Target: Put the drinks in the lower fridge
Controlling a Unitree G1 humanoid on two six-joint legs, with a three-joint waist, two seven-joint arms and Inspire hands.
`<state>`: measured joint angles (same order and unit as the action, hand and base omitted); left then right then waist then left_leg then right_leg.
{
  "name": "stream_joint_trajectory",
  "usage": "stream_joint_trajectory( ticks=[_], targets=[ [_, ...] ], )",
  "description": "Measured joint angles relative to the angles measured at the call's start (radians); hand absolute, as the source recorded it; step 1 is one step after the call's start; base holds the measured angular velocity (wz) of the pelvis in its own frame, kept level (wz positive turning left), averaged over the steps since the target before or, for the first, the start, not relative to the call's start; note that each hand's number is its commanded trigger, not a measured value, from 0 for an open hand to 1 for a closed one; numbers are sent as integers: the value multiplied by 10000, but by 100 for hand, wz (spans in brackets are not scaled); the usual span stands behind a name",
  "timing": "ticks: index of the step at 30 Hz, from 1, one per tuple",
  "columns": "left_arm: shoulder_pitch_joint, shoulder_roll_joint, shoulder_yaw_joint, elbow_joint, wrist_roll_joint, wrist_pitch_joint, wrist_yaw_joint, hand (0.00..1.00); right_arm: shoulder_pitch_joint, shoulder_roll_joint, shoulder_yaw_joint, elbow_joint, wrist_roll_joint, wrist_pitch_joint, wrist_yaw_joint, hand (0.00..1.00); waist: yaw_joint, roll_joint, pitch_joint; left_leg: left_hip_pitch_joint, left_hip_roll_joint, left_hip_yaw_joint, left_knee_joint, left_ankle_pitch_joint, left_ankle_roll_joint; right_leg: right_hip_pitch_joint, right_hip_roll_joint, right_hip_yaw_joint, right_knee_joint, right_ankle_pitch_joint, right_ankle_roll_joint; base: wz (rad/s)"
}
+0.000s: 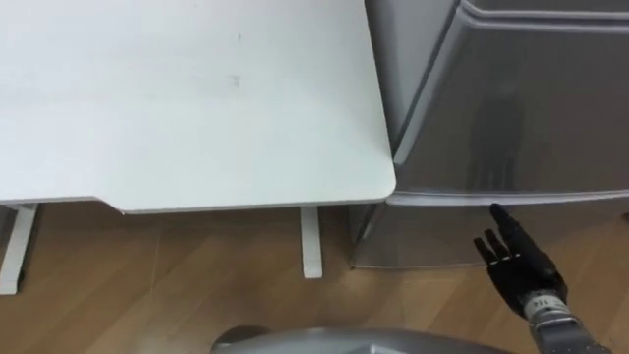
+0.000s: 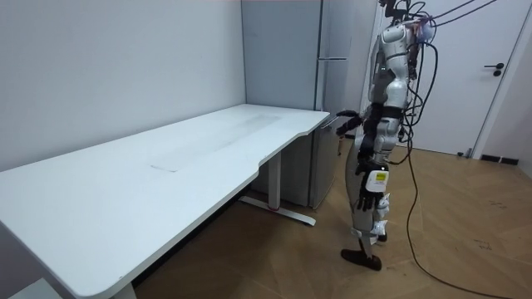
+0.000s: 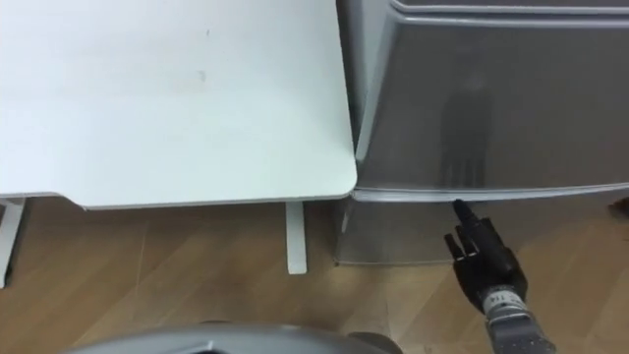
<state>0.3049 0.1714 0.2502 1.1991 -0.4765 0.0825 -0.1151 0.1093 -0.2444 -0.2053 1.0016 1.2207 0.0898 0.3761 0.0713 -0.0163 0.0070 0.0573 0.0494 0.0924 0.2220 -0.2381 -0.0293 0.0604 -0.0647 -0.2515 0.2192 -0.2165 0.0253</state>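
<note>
Grey metal: one fridge point(image 1: 521, 98) stands at the right of the head camera's downward view, showing three door fronts, one above the other, the top one only a strip at the upper edge. The middle door point(image 1: 511, 128) is large and faintly reflective. The lower door point(image 1: 432, 241) is the shallow band beneath it, reaching down towards the floor. All three doors are closed, with pale seams running between them.

One dark robot hand, the right hand point(image 1: 516, 264), comes up from the lower right corner. Its fingers are straight and slightly spread, holding nothing, with the tips pointing up at the seam just above the lower door. Whether the tips touch the metal cannot be told.

To the left, just beside the fridge, is one white table point(image 1: 197, 98) with a rounded front corner. Two white table legs show below its edge, one near the fridge point(image 1: 311, 241) and one at the far left point(image 1: 14, 251). Underneath is a wooden floor point(image 1: 197, 295) laid in a herringbone pattern.

From the room camera, the robot stands upright on the wooden floor, facing the fridge at the end of the long table. Its right arm is stretched forward at waist height. The left hand point(image 2: 365, 196) hangs beside the thigh, too small to tell how it is held. One white room door point(image 2: 499, 75) is closed at the room view's right.
</note>
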Motion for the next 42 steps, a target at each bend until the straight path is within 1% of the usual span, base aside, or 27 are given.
stream_joint_trajectory(
  ticks=[1, 2, 3, 8, 9, 10, 11, 13, 21, 22, 24, 26, 28, 31, 35, 37, 42],
  targets=[
    [28, -10, 0, -2, 3, 0, 24, 0, 23, 117, 144, 0, 117, 4, 22, 0, 92, 19, -1, 32, 1, -4, -1, 3, -3, 46, -1, -12, -4, 0, 0, 0],
    [37, -12, 0, -3, 3, 2, 39, 0, 48, 139, 271, 0, 178, 19, 50, 0, 122, 17, -1, 52, 1, -17, -1, 3, -4, 75, -1, -29, -12, 0, 0, 6],
    [67, -27, 0, -3, 4, 6, 62, 0, 78, 171, 370, 0, 281, 153, 102, 0, 176, -8, -14, 68, -2, -50, 1, 3, -4, 114, -7, -64, -14, 0, 0, 9],
    [240, -34, 7, -2, -1, 45, 248, 0, 105, 240, 378, 0, 408, 357, 334, 0, 191, -214, -12, 69, -19, -133, 40, 3, -4, 265, -28, -179, -44, 2, 3, 7],
    [249, -33, 8, -3, 0, 65, 270, 0, 120, 267, 377, 11, 407, 387, 348, 0, 169, -228, -21, 60, -21, -155, 76, 2, -4, 294, -25, -213, -103, 10, 5, 7],
    [241, -34, 12, -9, 0, 75, 267, 0, 118, 277, 376, 10, 407, 430, 384, 0, 169, -261, -60, 49, -20, -165, 88, 2, -4, 320, -18, -233, -151, 28, 4, 6],
    [234, -34, 12, -11, 0, 76, 261, 0, 118, 285, 375, 10, 407, 431, 419, 0, 170, -248, -80, 51, -20, -169, 94, 3, -4, 334, -18, -239, -152, 30, 5, 5],
    [232, -33, 14, -12, 0, 77, 247, 0, 118, 326, 372, 10, 407, 430, 442, 0, 169, -296, -89, 78, -25, -180, 115, 2, -3, 401, -20, -249, -168, 35, 14, 4],
    [170, -31, -4, -16, -58, 78, 229, 0, 139, 337, 376, 44, 340, 417, 442, 0, 71, -296, -73, 52, -45, -300, 95, 2, -3, 427, -25, -325, -187, 36, 26, 4],
    [152, -31, -6, -24, -76, 77, 251, 0, 165, 338, 428, 49, 295, 417, 441, 0, 70, -262, -87, 55, -48, -300, 94, 2, -3, 431, -28, -325, -191, 33, 29, 0],
    [145, -15, 1, -23, -70, 52, 278, 0, 235, 333, 493, 135, 156, 409, 445, 0, 47, -296, -75, 69, -64, -329, 81, 2, -3, 475, -34, -352, -238, 32, 33, 4],
    [143, 9, 26, 1, -15, 36, 396, 0, 266, 320, 545, 754, -310, 339, 466, 0, -22, -308, -72, 101, -84, -412, 78, 2, -2, 588, -35, -458, -337, 40, 47, 13],
    [153, 3, 36, -9, 44, 35, 491, 0, 285, 318, 545, 1424, -1963, 328, 418, 0, -52, -346, -58, 104, -88, -425, 75, 2, -2, 609, -44, -530, -347, 35, 56, 7],
    [155, -7, 23, -17, 41, 34, 674, 0, 398, 326, 751, 2154, -3563, 353, 92, 0, -67, -340, -30, 114, -86, -432, 78, 2, -2, 611, -40, -524, -337, 35, 55, 0],
    [61, -31, 21, 12, -14, 15, 822, 0, 528, 337, 976, 2565, -4595, 353, -318, 0, -116, -312, -9, 162, -86, -424, 68, 2, -2, 656, -42, -523, -317, 36, 54, 0],
    [-103, -42, 21, 147, -12, -6, 860, 0, 498, 357, 972, 2938, -5336, 340, -412, 0, -121, -328, 0, 180, -86, -425, -25, -1, -1, 680, -43, -535, -331, 36, 55, 0],
    [-191, -92, -66, 191, 2, 6, 905, 0, 480, 469, 1046, 3303, -6437, 350, -920, 0, -138, -341, 0, 52, -92, -452, 3, -2, 2, 576, -37, -514, -357, 36, 54, 0]
  ],
)
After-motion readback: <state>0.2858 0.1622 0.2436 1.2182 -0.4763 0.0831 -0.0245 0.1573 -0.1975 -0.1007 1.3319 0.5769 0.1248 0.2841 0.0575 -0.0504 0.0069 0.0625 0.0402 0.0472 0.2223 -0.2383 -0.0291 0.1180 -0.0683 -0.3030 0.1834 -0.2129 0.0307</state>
